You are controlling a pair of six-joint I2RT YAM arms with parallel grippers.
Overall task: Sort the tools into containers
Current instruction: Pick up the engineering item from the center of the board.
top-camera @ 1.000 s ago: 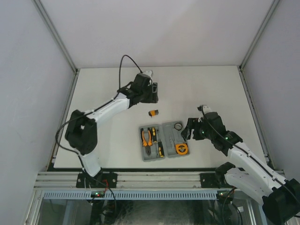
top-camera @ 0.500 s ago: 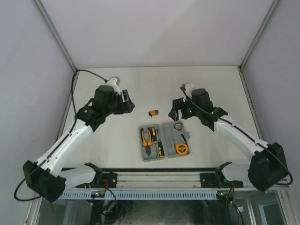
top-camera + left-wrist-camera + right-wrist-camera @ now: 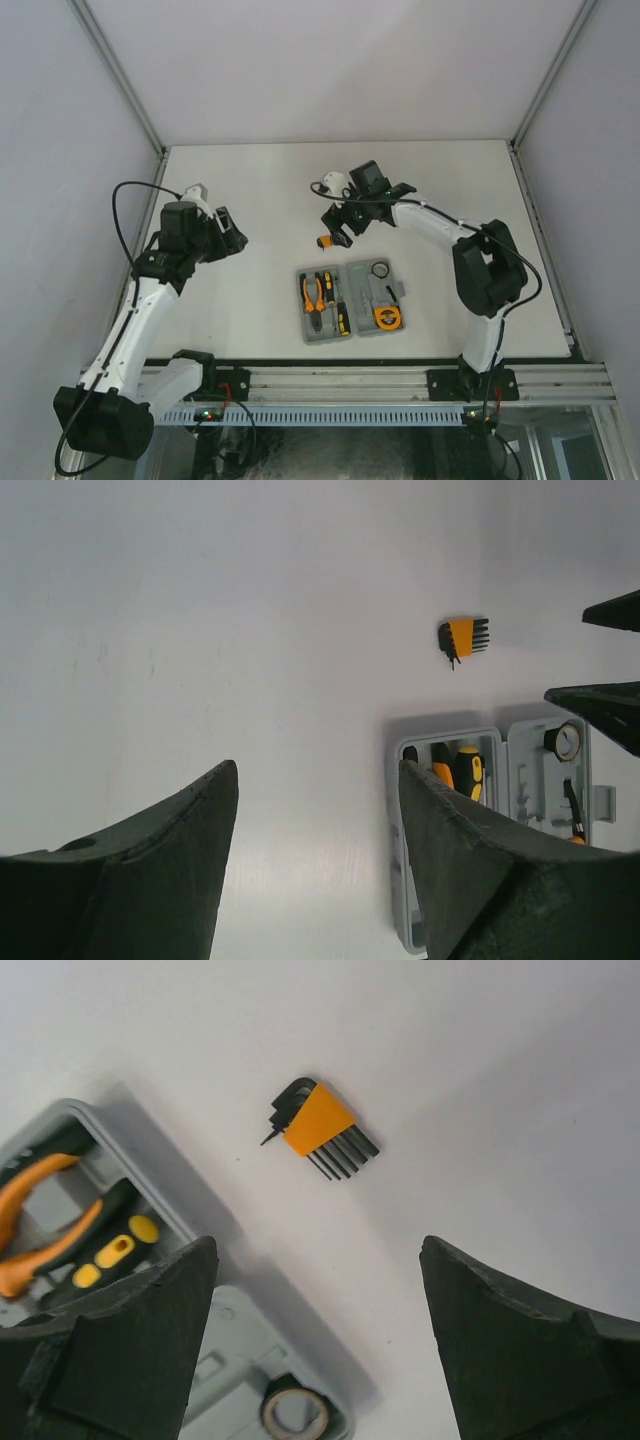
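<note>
**Hex keys loose on smooth white table**

My right gripper hangs over the orange-sleeved black hex key set, its 2 fingers wide, empty. The set lies just beyond the moulded grey tool case. My left gripper is also spread, empty.

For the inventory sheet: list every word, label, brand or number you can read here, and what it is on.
None readable. The face of the tape measure is too small to make out; the hex key set and the grey case show no print.

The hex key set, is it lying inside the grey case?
No, the hex key set lies on the table, outside the grey case.
</note>
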